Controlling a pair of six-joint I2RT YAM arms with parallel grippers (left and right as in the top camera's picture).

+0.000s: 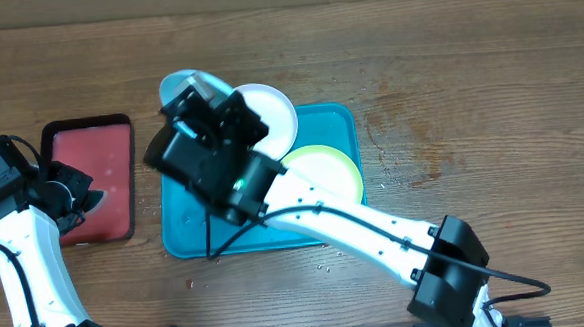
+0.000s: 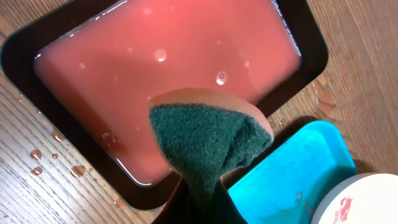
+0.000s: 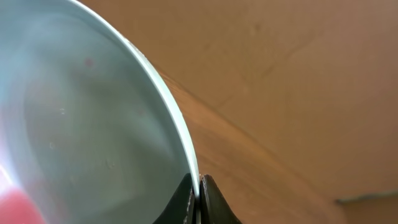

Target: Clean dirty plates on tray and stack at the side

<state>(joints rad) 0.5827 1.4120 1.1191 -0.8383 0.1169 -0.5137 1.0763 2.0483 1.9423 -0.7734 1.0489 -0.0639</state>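
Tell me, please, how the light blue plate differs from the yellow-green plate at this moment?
Colour: the light blue plate is pale blue, the yellow-green plate lime.
Grip: the right gripper is shut on the light blue plate's rim; nothing holds the yellow-green plate.
Place: the light blue plate sits beyond the teal tray's far left corner; the yellow-green plate lies inside its right half.
Both are small and round.

The worktop (image 1: pixel 468 74) is brown wood grain with darker wet blotches. The tray (image 1: pixel 185 224) is teal-blue. The white plate (image 1: pixel 274 114) has a red smear, the second plate (image 1: pixel 328 172) is yellow-green, and the third plate (image 3: pixel 81 112) is pale blue. The small tray (image 1: pixel 93 179) is black-rimmed and pink-red inside. My sponge (image 2: pixel 208 140) is dark green over orange. My arms (image 1: pixel 356 230) are white; my right gripper (image 3: pixel 199 196) is black.
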